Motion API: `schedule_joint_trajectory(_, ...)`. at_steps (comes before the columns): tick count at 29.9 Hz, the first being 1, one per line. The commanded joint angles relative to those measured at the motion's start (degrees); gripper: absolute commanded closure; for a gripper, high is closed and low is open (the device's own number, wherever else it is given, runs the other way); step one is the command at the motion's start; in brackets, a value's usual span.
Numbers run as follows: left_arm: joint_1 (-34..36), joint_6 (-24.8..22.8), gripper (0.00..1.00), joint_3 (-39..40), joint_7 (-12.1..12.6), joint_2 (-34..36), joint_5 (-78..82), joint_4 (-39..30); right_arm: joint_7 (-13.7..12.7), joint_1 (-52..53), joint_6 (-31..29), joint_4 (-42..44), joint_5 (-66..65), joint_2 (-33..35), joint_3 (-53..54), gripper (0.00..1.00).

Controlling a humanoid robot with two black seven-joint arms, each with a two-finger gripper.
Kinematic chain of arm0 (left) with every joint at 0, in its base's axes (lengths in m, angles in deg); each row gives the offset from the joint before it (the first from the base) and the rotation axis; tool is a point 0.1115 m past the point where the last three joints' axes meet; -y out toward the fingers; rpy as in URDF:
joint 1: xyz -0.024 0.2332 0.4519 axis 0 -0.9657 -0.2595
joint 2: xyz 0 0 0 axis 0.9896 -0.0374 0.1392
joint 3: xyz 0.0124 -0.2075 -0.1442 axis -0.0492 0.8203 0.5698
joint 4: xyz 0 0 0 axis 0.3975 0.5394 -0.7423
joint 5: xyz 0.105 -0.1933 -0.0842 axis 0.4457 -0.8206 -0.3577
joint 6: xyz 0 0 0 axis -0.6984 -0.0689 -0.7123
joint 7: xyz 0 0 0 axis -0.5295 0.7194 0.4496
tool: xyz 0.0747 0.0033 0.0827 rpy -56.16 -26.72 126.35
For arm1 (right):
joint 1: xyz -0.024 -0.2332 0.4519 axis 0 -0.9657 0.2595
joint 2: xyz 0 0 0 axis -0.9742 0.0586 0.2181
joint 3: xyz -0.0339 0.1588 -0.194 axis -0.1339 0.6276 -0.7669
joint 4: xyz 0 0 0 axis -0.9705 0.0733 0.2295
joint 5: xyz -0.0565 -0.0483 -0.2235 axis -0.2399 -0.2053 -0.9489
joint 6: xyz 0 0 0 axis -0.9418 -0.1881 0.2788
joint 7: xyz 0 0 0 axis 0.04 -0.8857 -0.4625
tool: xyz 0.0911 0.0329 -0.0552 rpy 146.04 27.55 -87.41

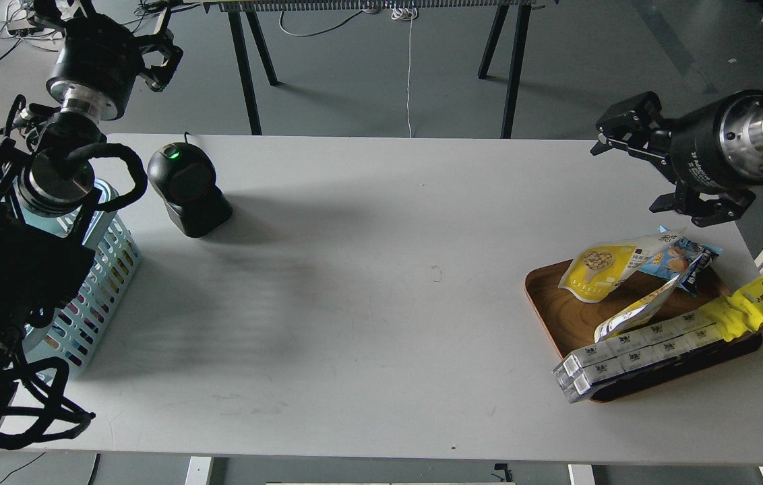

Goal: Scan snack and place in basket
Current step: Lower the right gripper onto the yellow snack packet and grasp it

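Right gripper (651, 172) hangs wide open and empty just above-behind the snack (607, 269), which leans among other packets on the wooden tray (546, 303); risk: fingers snag a neighbouring packet during descent.

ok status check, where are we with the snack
Left gripper raised, empty; right gripper open above tray. Snack untouched in tray, leaning among other packets. Basket far left beside scanner; nothing between.

White table (368, 303) carries basket (95, 283), scanner (187, 188) and wooden tray (557, 310).
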Motion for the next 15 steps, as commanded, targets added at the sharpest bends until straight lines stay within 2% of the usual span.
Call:
schedule_joint_trajectory(1, -0.1, 0.0, 0.00, 0.0, -0.3, -0.1, 0.1, 0.0, -0.2, 1.5, 1.5, -0.1, -0.2, -0.1, -2.1, 0.01)
schedule_joint_trajectory(5, -0.1, 0.0, 0.00, -0.1, -0.3, -0.1, 0.1, 0.0, -0.3, 1.3, 5.8, -0.1, 1.6, 0.4, -3.4, 0.02)
schedule_joint_trajectory(9, -0.1, 0.1, 0.00, -0.1, -0.3, -0.1, 0.1, 0.0, -0.2, 0.0, 10.1, -0.1, 9.8, 0.9, -3.2, 0.02)
schedule_joint_trajectory(15, -0.2, 0.3, 0.00, -0.2, -0.3, -0.2, 0.1, 0.0, 0.1, -5.2, 15.6, -0.1, 19.5, 5.4, 1.4, 0.03)
